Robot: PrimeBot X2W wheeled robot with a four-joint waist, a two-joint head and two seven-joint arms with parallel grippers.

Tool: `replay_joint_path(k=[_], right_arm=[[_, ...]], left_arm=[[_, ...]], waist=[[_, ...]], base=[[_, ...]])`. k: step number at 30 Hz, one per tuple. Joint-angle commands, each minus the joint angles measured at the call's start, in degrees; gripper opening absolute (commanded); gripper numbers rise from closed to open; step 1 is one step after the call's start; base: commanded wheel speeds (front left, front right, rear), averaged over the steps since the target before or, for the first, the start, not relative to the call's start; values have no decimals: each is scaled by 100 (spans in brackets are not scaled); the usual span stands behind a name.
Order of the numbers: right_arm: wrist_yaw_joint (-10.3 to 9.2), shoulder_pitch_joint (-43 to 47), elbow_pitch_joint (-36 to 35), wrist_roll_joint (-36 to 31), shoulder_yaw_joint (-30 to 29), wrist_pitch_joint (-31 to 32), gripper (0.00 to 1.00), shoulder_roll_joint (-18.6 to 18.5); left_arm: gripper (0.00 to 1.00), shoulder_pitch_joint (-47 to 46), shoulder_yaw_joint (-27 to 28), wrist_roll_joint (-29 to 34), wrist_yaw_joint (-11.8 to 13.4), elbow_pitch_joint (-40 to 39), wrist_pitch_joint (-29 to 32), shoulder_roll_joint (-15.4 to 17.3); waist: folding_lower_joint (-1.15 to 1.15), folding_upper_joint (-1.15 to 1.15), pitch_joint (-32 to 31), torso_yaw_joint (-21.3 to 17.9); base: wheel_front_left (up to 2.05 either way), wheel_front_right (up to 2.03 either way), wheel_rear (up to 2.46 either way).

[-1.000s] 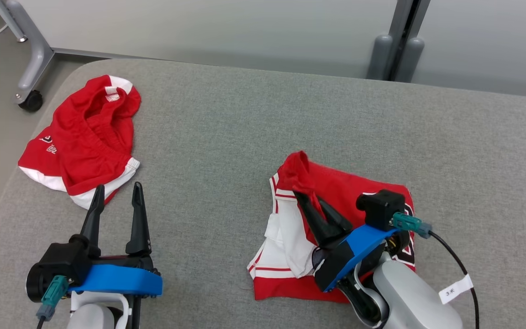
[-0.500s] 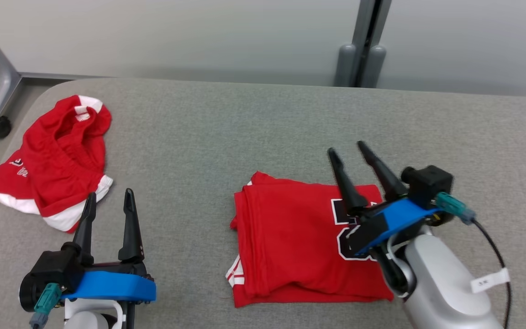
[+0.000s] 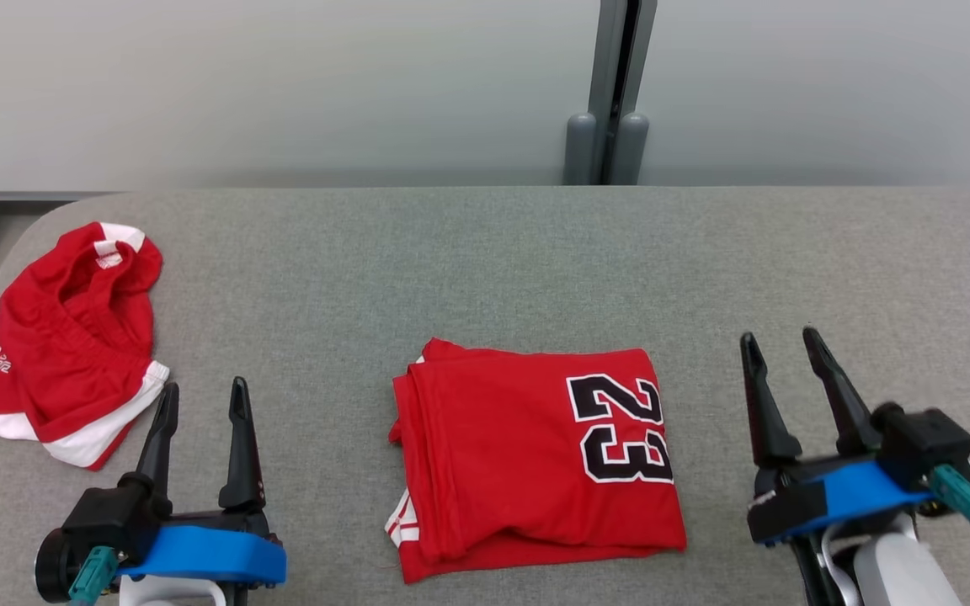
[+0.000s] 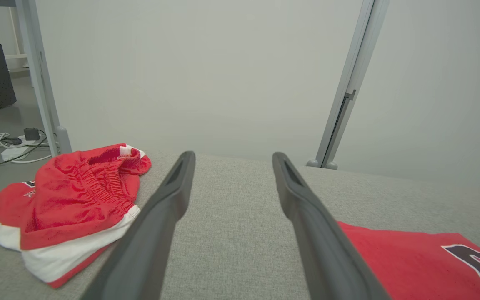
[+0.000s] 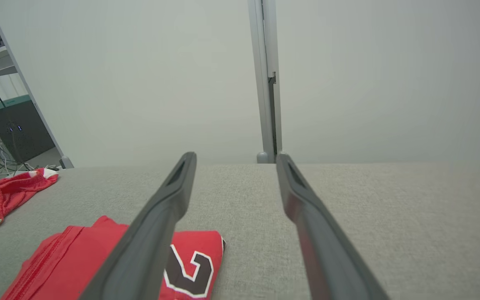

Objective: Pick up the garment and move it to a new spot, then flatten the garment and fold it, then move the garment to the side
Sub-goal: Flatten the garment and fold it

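1. Two grippers frame the work in the head view. The left gripper point(image 3: 204, 385) at lower left and the right gripper point(image 3: 780, 337) at lower right both stand with fingers spread and nothing between them.
2. The folded garment point(image 3: 535, 459), a red jersey, lies flat on the grey table point(image 3: 451, 269) at lower centre of the frame, between the grippers and touching neither.
3. Progress, as I judge it: flattening and folding look finished, since the garment is a compact, layered rectangle. Moving it to the side is not yet done.
4. Its long axis seems to run left to right across the frame, though only slightly. The stacked fold edges and white trim face left, and the numeral 23 lies sideways near the right edge, the 2 above the 3.
5. A crumpled pair of red shorts point(image 3: 55, 337) sits at centre left, well apart.
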Motion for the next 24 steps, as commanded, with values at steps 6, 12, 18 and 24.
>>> replay_joint_path(k=[6, 12, 18, 24], right_arm=[[1, 700, -467, 75, -163, 174, 100, -4], [1, 1106, -745, 81, -203, 338, 100, -4], [1, 1328, -854, -22, -254, 464, 100, -5], [1, 1432, -928, -52, -350, 540, 100, -4]], left_arm=[[100, 186, 5, 160, -9, 99, -14, 62], [100, 311, -35, 302, 79, 131, -15, 62], [100, 452, -50, 340, 187, 77, -15, 43], [100, 545, -77, 355, 273, 47, -15, 33]], waist=[[0, 0, -168, -62], [0, 0, -292, -30], [0, 0, -388, 34], [0, 0, -453, 90]], base=[[0, 0, 0], [0, 0, 0], [0, 0, 0], [0, 0, 0]])
